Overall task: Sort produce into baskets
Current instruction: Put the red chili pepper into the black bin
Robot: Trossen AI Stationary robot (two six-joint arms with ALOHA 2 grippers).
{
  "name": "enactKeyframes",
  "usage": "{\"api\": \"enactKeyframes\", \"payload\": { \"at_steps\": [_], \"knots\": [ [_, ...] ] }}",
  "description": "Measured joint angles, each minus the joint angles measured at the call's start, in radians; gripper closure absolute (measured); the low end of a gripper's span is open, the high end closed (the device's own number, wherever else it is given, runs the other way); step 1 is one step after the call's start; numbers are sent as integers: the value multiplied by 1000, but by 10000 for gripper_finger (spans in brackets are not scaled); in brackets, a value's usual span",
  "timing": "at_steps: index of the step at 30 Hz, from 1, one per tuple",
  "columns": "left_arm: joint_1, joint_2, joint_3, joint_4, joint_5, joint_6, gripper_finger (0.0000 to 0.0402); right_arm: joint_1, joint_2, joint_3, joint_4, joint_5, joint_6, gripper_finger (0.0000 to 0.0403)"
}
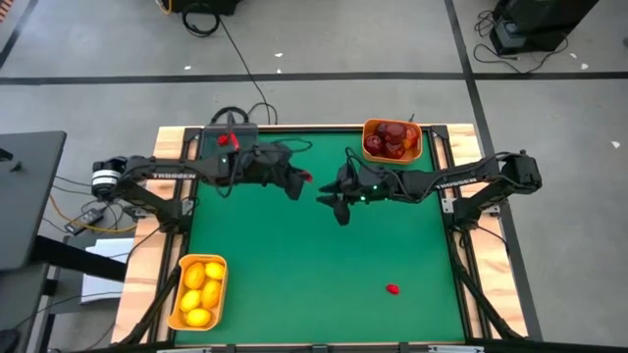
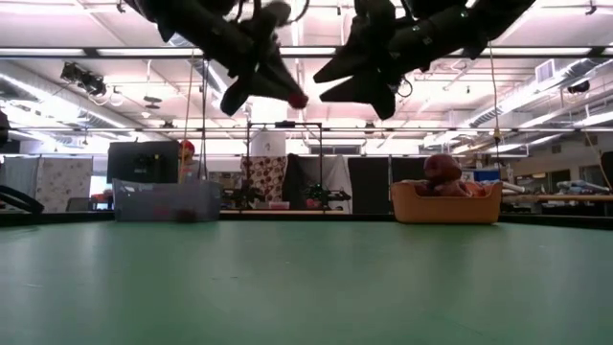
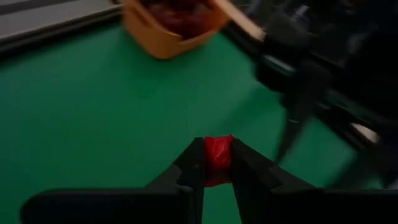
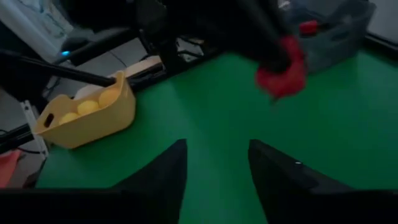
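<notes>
At the near left corner of the green tabletop (image 1: 294, 265) sits an orange bin (image 1: 199, 291) filled with yellow lemon-like fruits (image 1: 195, 277). Toward the far left corner stands the dark grey tray (image 1: 221, 137), with a couple of small red bits (image 1: 228, 138) in it. Just in from the tray, the left gripper (image 1: 304, 178) hangs in the air above the far middle of the tabletop, its jaws closed tight on a small bright red piece (image 3: 217, 159) pinched between the tips. Right beside it, facing it and close but not touching, is the right gripper (image 1: 328, 200), also up off the surface; its jaws stand partly apart with nothing between them. Further right, at the far right corner, the second orange bin (image 1: 392, 140) holds a heap of dark red round fruits (image 1: 391, 139). Down toward the near right, another small red bit (image 1: 392, 289) lies alone on the green, well apart from both arms and all bins.
</notes>
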Motion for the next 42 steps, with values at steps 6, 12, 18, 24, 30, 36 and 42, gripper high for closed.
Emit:
{"api": "enactKeyframes", "payload": {
  "at_steps": [6, 12, 18, 24, 30, 36, 42],
  "knots": [
    [123, -19, 0, -77, 2, 26, 333, 1, 0, 0, -87, -10, 44, 194],
    [272, -89, -1, -281, -54, 87, 334, 12, 0, 0, -214, -9, 44, 202],
    [466, -113, 0, -383, -108, 102, 334, 17, 0, 0, -233, -2, 44, 209],
    [621, -97, 0, -474, -114, 78, 289, -3, 0, 0, -235, -9, 63, 208],
    [659, -97, 0, -484, -106, 76, 198, -5, 0, 0, -278, -9, 142, 208],
    [649, -102, 0, -433, 80, 119, 120, 10, 0, 0, -538, -86, 246, 210],
    [591, -162, 0, -405, 238, 144, 109, 180, -52, 0, -875, -4, 151, 234]
  ]
}}
